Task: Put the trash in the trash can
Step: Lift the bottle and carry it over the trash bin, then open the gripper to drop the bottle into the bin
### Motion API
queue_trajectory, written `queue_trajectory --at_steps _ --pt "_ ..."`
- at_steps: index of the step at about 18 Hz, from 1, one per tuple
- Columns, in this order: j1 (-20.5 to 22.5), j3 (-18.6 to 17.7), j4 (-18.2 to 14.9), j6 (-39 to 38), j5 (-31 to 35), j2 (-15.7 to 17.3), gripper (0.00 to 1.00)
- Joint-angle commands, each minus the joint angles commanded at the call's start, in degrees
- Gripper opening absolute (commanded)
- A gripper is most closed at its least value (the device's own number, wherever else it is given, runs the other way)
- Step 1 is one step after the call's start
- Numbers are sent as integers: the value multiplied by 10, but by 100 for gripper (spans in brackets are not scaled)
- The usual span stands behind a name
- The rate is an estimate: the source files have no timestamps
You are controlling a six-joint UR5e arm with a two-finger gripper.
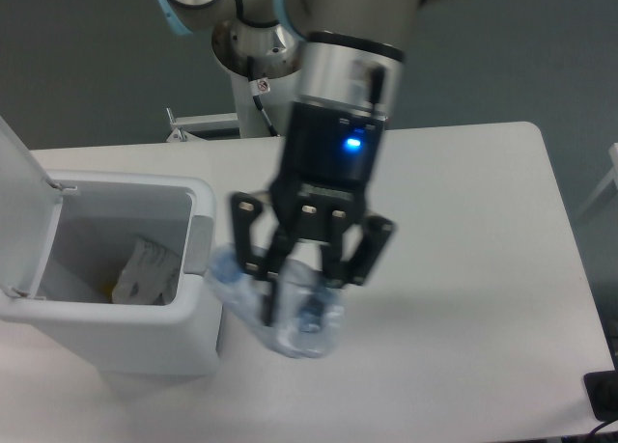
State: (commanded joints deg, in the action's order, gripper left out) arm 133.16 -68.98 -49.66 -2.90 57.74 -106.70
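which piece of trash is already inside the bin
The crumpled white wrapper lies inside the open trash can. The clear plastic bottle is outside it, held in the claw.
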Motion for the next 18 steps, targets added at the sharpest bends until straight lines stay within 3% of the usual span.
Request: queue_trajectory --at_steps 7,10,11,12,13,18 --pt "-42 -44 1 18 4 9 44" --pt "-44 -48 1 29 5 6 55" --pt "-46 -55 1 38 5 6 64" --pt "-46 -60 1 54 6 5 82" --pt "-46 -67 1 63 11 5 91" --pt "-46 -65 1 65 19 1 98"
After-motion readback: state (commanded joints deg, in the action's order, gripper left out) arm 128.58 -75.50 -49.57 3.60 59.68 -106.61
